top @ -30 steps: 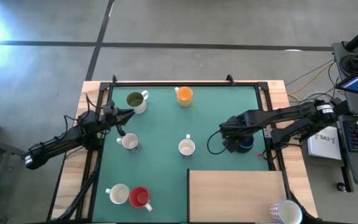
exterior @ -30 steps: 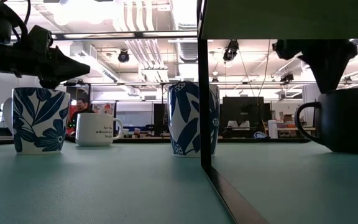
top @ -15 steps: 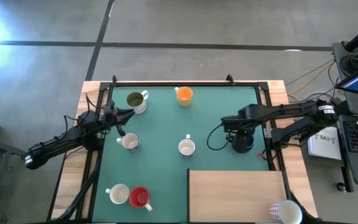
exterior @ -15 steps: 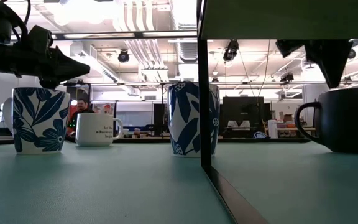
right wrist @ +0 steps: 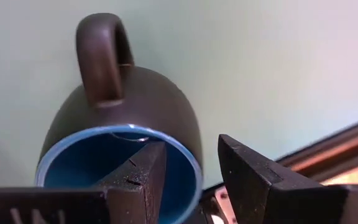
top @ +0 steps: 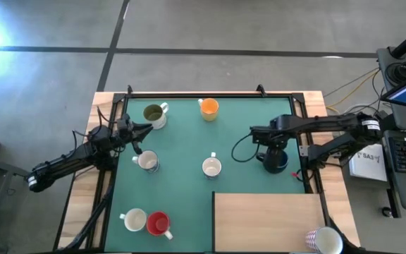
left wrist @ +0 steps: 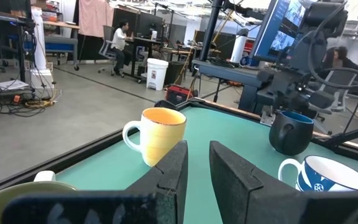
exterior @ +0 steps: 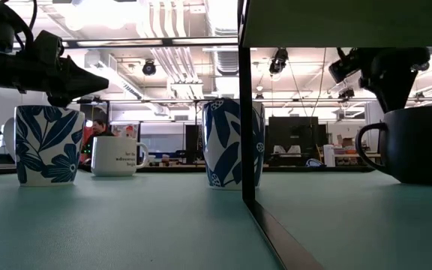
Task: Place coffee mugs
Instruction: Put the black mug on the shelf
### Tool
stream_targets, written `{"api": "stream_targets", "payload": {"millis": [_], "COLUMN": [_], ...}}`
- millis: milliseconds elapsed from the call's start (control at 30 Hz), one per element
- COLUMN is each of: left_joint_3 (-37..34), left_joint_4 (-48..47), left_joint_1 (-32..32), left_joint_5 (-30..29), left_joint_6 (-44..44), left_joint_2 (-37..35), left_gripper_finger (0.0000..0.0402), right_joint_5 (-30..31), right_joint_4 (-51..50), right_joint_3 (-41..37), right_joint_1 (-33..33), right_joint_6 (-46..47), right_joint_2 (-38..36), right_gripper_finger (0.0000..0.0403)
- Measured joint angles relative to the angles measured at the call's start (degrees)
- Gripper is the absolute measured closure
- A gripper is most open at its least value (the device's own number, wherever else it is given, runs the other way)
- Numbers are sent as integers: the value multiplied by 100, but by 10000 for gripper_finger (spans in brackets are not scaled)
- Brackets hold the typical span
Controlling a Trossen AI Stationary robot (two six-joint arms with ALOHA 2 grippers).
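Note:
The dark blue mug (top: pixel 278 162) stands upright on the green mat near its right edge, handle toward the middle of the mat. My right gripper (top: pixel 273 149) hovers just over it, open. In the right wrist view one finger (right wrist: pixel 143 171) is inside the blue hollow and the other (right wrist: pixel 248 177) outside the rim (right wrist: pixel 196 167). My left gripper (top: pixel 146 128) waits slightly open beside the olive-lined mug (top: pixel 154 114). The orange mug (top: pixel 208 108), two white mugs (top: pixel 147 161) (top: pixel 211 167), a third white mug (top: pixel 134 220) and the red mug (top: pixel 158 223) stand on their bases.
A wooden board (top: pixel 270 222) covers the mat's near right corner, with a paper cup (top: pixel 324 241) at its edge. Black frame rails (top: pixel 210 95) run along the mat's sides. The mat's middle (top: pixel 238 127) holds a white mug. People sit in the room beyond (left wrist: pixel 123 37).
My right gripper has shifted a little toward the table's far edge. It now stands over the dark blue mug and has turned about at the wrist. The mug has stayed where it was.

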Motion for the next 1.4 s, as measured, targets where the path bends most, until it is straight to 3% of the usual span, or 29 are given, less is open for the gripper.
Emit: {"api": "stream_targets", "payload": {"millis": [267,500,667,1033,1200,1400], "left_joint_3": [0,0,2,1,1,0], "left_joint_4": [0,0,2,0,0,0], "left_joint_1": [-2,-2,-2,0,-2,0], "left_joint_5": [0,0,0,1,1,2], "left_joint_6": [0,0,0,0,0,0], "left_joint_2": [0,0,0,0,0,0], "left_gripper_finger": [352,352,352,352,352,352], "right_joint_5": [-40,-147,-218,-291,-901,-980], "right_joint_4": [301,306,-127,-1531,-1488,-1494], "right_joint_3": [-377,-477,-259,1675,2608,3262], "right_joint_1": [-21,-53,-78,-78,60,736], "right_joint_6": [-395,-416,-373,59,1003,2283], "right_joint_2": [0,0,-12,-13,-11,33], "right_gripper_finger": [279,378,389,392,391,391]}}
